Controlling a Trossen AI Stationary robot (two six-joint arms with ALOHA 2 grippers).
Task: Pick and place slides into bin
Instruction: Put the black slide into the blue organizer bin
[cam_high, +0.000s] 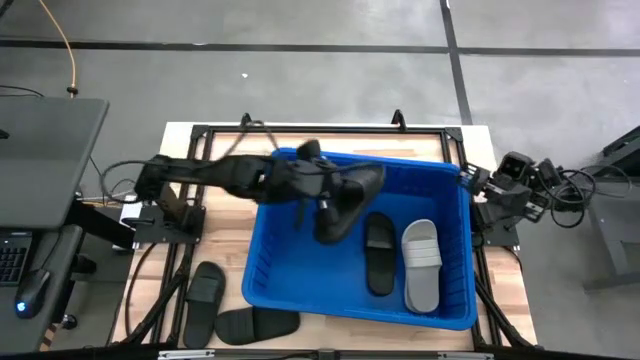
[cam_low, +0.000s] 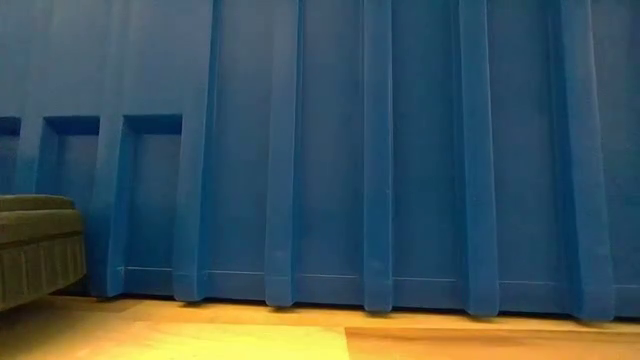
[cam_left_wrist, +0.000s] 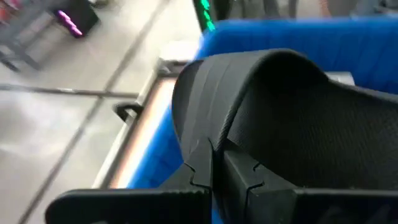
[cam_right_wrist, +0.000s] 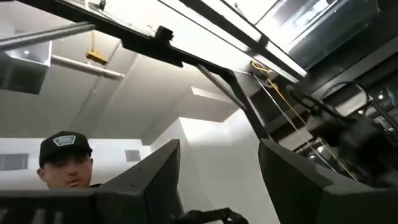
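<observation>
Transport step is judged to be in hand: a black slide (cam_high: 345, 200) is carried by the left gripper (cam_high: 318, 190), closed on its edge, above the far-left part of the blue bin (cam_high: 455, 300). In the left wrist view the closed fingers (cam_left_wrist: 202, 171) are seen pinching the slide's rim, with the strap band arching above. The held slide hangs tilted, its long axis running diagonally from the bin's far wall down toward the middle; which end is the toe cannot be told. Inside the bin a second black slide (cam_high: 378, 255) and a light grey slide (cam_high: 421, 265) lie side by side, long axes near-to-far. Two more black slides (cam_high: 205, 300) (cam_high: 257, 323) are left on the desk (cam_high: 505, 300) beside the bin's left wall. Release over the bin is called for next, then a return to the desk pair. The right gripper (cam_high: 478, 192) is parked at the bin's right rim, fingers apart, nothing held.
</observation>
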